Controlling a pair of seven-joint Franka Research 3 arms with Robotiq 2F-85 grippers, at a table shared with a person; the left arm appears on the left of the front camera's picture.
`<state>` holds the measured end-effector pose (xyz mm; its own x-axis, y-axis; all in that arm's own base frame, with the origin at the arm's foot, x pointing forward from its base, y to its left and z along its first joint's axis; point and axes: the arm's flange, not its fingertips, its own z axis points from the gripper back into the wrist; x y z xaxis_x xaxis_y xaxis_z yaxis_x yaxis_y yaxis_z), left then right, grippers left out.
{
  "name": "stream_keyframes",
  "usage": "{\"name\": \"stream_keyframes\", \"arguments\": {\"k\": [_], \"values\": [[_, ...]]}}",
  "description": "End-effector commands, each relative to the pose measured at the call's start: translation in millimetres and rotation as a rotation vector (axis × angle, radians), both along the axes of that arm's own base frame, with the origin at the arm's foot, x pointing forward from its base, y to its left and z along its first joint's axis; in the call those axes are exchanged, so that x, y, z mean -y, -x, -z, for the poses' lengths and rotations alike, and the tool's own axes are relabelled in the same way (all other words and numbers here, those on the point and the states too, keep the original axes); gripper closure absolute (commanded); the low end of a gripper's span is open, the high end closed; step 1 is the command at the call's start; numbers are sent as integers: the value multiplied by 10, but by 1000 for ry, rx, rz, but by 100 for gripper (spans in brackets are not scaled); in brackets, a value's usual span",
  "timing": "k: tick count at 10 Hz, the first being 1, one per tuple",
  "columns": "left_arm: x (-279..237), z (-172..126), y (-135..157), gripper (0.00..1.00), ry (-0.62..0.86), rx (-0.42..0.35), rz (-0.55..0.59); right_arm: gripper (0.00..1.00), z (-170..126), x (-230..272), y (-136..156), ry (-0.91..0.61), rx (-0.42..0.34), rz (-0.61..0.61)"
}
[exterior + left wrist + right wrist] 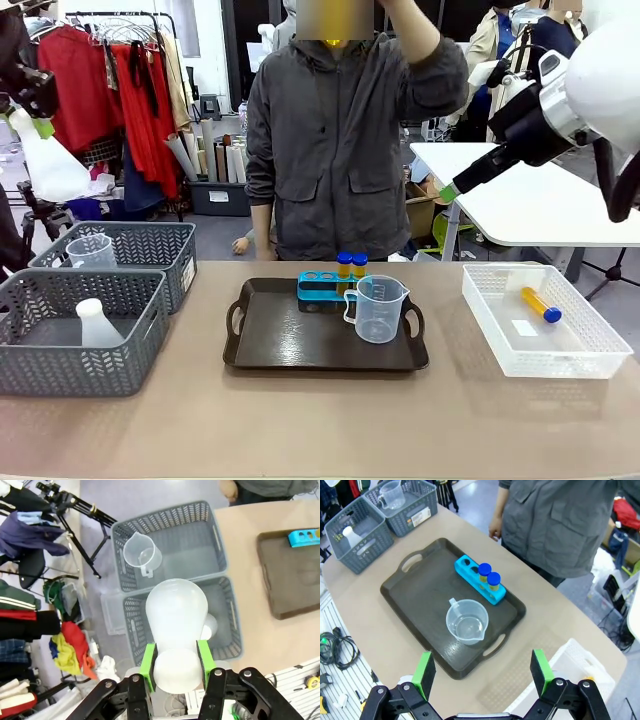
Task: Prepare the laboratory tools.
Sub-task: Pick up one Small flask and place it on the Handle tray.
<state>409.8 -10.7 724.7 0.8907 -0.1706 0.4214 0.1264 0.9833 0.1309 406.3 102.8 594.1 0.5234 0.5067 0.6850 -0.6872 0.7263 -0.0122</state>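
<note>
High at the left, my left gripper [38, 122] [176, 662] is shut on a translucent white conical flask [47, 165] [176, 612], held above the grey baskets. A clear handled beaker [378, 308] [466, 622] stands on the dark tray [270, 345] [420, 605]. Behind it, the blue rack [318, 290] [470, 572] holds two yellow tubes with blue caps [351, 268] [489, 577]. Another yellow tube [540, 303] lies in the white basket at the right. My right gripper [447, 190] [483, 672] hangs open and empty high over the tray's right side.
Two grey mesh baskets sit at the left. The far one [150, 240] [200, 535] holds a second beaker [92, 250] [141, 555]. The near one [60, 370] [232, 625] holds another flask [97, 325] [210, 625]. The person [350, 150] stands behind the tray with one arm raised. The white basket [545, 350] stands at the right.
</note>
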Motion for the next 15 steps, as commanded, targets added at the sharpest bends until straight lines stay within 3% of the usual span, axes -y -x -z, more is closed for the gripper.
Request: {"name": "stream_keyframes", "arguments": {"k": [1,6,11,15], "values": [[4,-7,8,100,0,1,2,0,-17,-13,-8,-16,-4,-1],[1099,-104,-139,100,-74,21,298,0,-17,-13,-8,-16,-4,-1],[2121,122,-365,100,-102,-28,558,0,-17,-13,-8,-16,-4,-1],[2546,374,-456,100,-59,-86,687,0,-17,-13,-8,-16,-4,-1]]}}
